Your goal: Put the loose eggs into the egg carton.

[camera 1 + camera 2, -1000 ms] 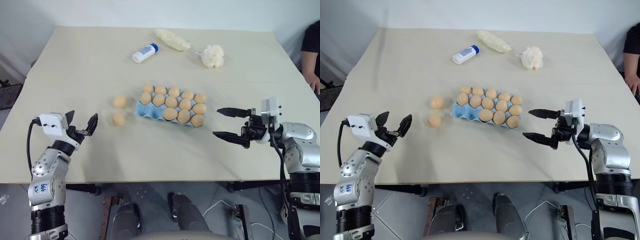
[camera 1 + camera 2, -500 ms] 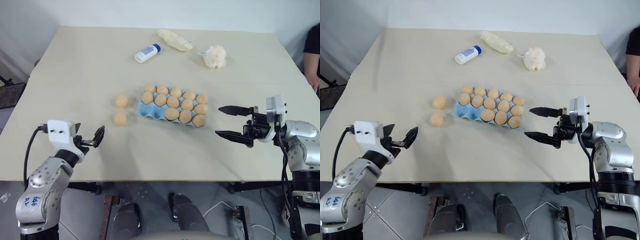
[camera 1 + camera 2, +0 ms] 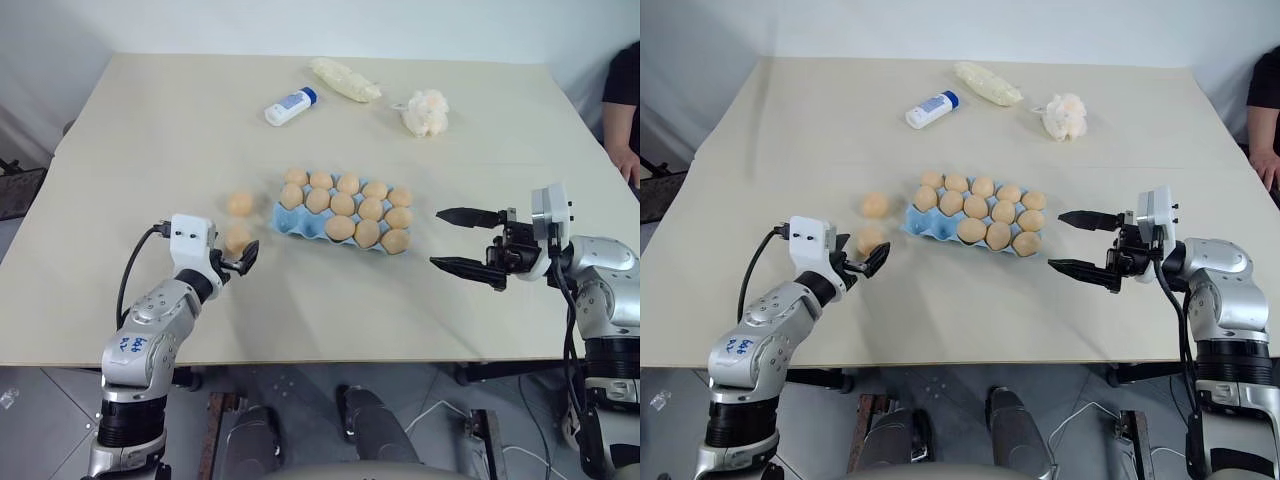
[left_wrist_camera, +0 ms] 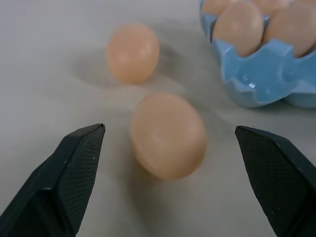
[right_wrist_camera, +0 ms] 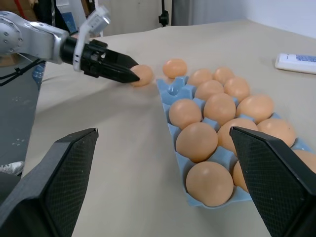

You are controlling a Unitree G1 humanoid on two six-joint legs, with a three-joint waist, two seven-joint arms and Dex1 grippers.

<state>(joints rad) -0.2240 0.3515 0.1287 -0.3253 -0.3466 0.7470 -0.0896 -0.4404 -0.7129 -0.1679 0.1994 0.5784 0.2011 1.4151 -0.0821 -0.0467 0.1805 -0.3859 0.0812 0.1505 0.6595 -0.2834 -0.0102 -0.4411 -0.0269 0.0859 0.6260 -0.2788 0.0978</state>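
Note:
Two loose eggs lie on the table left of the egg carton [image 3: 296, 223]: a nearer egg [image 3: 237, 238] and a farther egg [image 3: 239, 203]. The light blue carton holds several eggs, and bare cups show at its left end. My left gripper [image 3: 235, 262] is open and low over the table, just short of the nearer egg [image 4: 168, 134]. That egg sits framed between the two fingers, untouched. The right gripper [image 3: 435, 238] is open too, hovering right of the carton and pointing at it, with nothing in it.
At the back of the table lie a white bottle with a blue cap [image 3: 289, 106], a pale plastic bag [image 3: 344, 79] and a fluffy cream puff [image 3: 424, 112]. A person's arm [image 3: 622, 110] shows at the far right edge.
The left gripper has travelled right and forward from the table's front left edge up to the nearer loose egg, tipping downward. The right gripper has kept still.

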